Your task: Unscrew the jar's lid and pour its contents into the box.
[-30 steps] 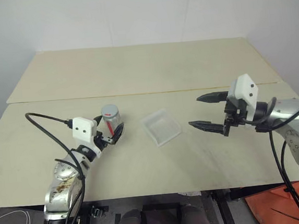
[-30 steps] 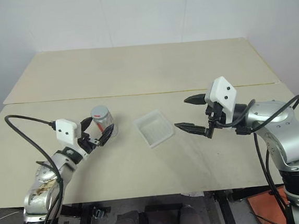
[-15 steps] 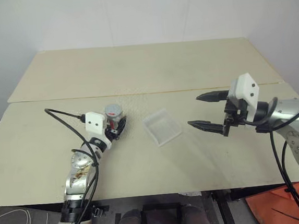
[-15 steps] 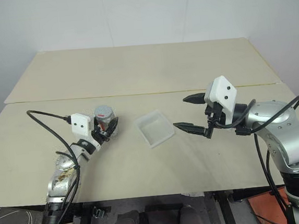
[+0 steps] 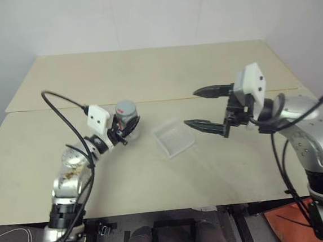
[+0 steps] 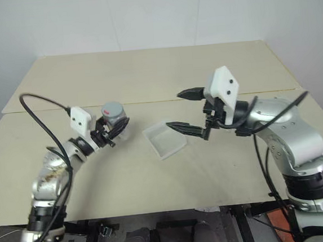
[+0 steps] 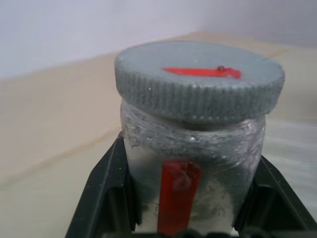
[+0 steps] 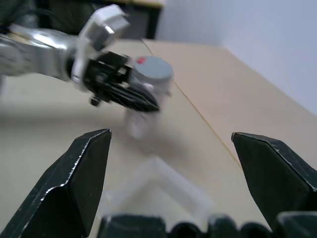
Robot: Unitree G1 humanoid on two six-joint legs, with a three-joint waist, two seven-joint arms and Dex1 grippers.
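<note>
- Our left claw [image 5: 125, 128] is closed tight on the jar [image 7: 193, 163], with one black finger on each side of it.
- We hold the jar upright, up off the counter [image 5: 146, 71], to the left of the box [image 5: 174, 138].
- The lid [image 7: 199, 79] sits on top of the jar, with its red mark facing up.
- Our right claw [image 5: 203, 107] is wide open and holds nothing. It points toward the jar and hangs just above the right edge of the box.
- The clear box lies on the counter between our two claws.
- The bottom of the jar is cut off in the left wrist view, and the black fingers hide its sides.
- We cannot see what is inside the jar, because its wall is cloudy and the lid covers the top.
- In the right wrist view the box is blurry and hard to make out.
- A second ago the jar stood on the counter and our left claw was open around it. Now it is gripped and lifted.
- Our right claw has moved left, closer to the box and the jar.
</note>
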